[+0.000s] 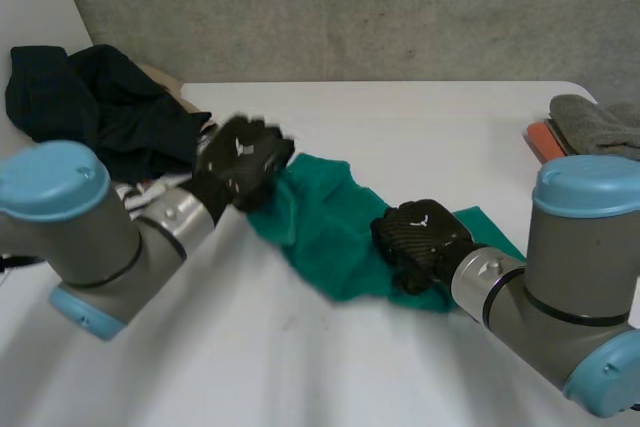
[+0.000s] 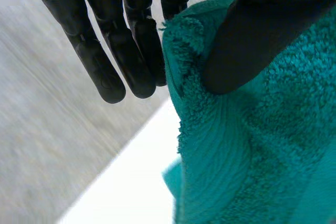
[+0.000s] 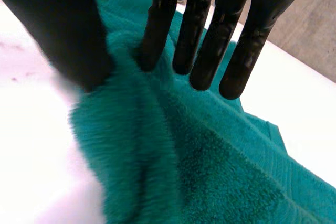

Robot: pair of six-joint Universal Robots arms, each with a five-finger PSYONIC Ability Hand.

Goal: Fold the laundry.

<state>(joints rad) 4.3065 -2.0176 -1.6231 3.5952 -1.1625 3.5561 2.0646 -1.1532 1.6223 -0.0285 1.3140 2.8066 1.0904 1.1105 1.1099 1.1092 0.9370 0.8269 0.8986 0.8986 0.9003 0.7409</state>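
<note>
My left hand (image 1: 240, 161) has the towel (image 1: 330, 212) by its far end. My thumb (image 2: 247, 40) pushes the fuzzy green edge against one finger, so I am pinching it. My other fingers (image 2: 115, 51) are straight and close together, just beside the towel, and they touch nothing. That end looks lifted a bit off the bench (image 1: 420, 127). My right hand (image 1: 420, 235) has the near end of the towel. There my thumb (image 3: 58, 30) and the finger next to it squeeze a bunched-up fold between them. The rest of those fingers (image 3: 247, 35) are straight, side by side, over the cloth. The towel is in the middle of the bench. It runs in a crumpled strip from one hand to the other, and a flat bit pokes out past my right hand. A heap of dark clothes (image 1: 90, 97) sits to the left of the towel and farther back, close to my left hand. Well apart on the towel's right, at the bench edge, a grey cloth (image 1: 595, 122) lies on an orange thing (image 1: 545, 139).
</note>
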